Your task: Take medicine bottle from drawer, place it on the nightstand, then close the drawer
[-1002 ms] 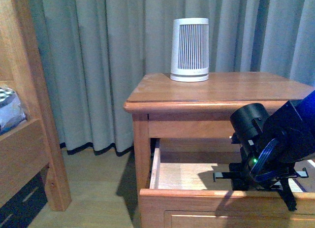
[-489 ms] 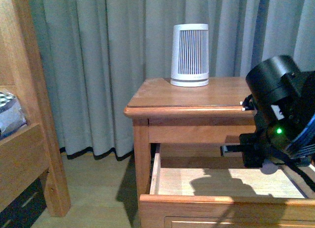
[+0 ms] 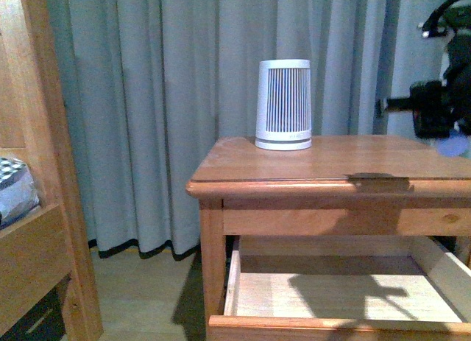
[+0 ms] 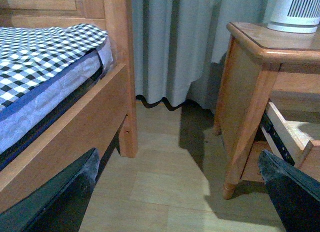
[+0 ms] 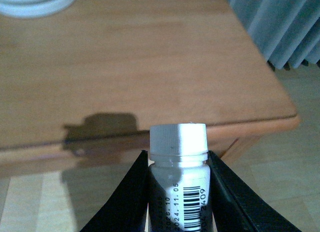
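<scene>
1. Front view: Grey curtains (image 3: 162,98) hang behind the nightstand (image 3: 331,160), and a wooden bed frame (image 3: 51,135) stands at the left. A white-and-grey ribbed canister (image 3: 284,104) stands upright toward the back of the nightstand's top. Below, the drawer (image 3: 232,278) is pulled well out, its pale floor lit in patches. The right arm (image 3: 438,105) hangs at the picture's right edge, above the right part of the top and clear of it. Its shadow (image 3: 379,180) lies near the front edge. From here I cannot make out how its jaws stand or what they carry.

2. Left wrist view: A wood-look floor (image 4: 170,192) runs between the bed frame (image 4: 117,66), which carries a checked cover (image 4: 45,51), and the nightstand (image 4: 245,91). The curtain (image 4: 170,46) hem hangs behind, and the pulled-out drawer (image 4: 287,139) juts from the cabinet. The left gripper (image 4: 177,162) is spread wide, one dark finger at each lower corner, with nothing between them.

3. Right wrist view: The nightstand's (image 5: 140,61) honey-coloured top fills most of the picture, with the canister's (image 5: 35,1) base at one corner and curtain folds beyond the far edge. The right gripper (image 5: 177,164) is clamped on the medicine bottle (image 5: 179,138). Its black fingers (image 5: 137,192) press both sides just under the white cap, and the barcode label faces the camera. The bottle is held over the nightstand; its lower end is out of the picture.
</scene>
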You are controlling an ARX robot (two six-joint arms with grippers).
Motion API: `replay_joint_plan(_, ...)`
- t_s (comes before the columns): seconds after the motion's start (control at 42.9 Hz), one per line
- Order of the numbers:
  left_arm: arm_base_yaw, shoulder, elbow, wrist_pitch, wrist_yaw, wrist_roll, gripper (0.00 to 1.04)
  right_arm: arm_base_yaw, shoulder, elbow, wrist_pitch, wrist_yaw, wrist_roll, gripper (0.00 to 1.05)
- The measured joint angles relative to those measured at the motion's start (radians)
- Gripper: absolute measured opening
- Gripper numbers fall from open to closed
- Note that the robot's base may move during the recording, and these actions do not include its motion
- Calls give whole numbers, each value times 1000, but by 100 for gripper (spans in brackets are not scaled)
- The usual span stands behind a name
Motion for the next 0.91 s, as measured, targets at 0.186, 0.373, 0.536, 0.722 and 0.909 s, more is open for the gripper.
replay_joint_plan(0.186, 0, 0, 0, 0, 0, 0, 98, -71, 91, 238, -110, -44, -3, 30)
replay_joint_plan(0.373, 0, 0, 0, 0, 0, 0, 98, -110, 319, 504, -220, -92, 8, 30)
replay_joint_plan(0.536, 0, 0, 0, 0, 0, 0, 98, -111, 418, 560, -230, -92, 20, 30)
replay_joint_plan(0.722, 0, 0, 0, 0, 0, 0, 98, -110, 495, 613, -236, -74, 23, 29)
replay_joint_plan(0.909, 0, 0, 0, 0, 0, 0, 98, -111, 528, 628, -222, -55, 23, 29)
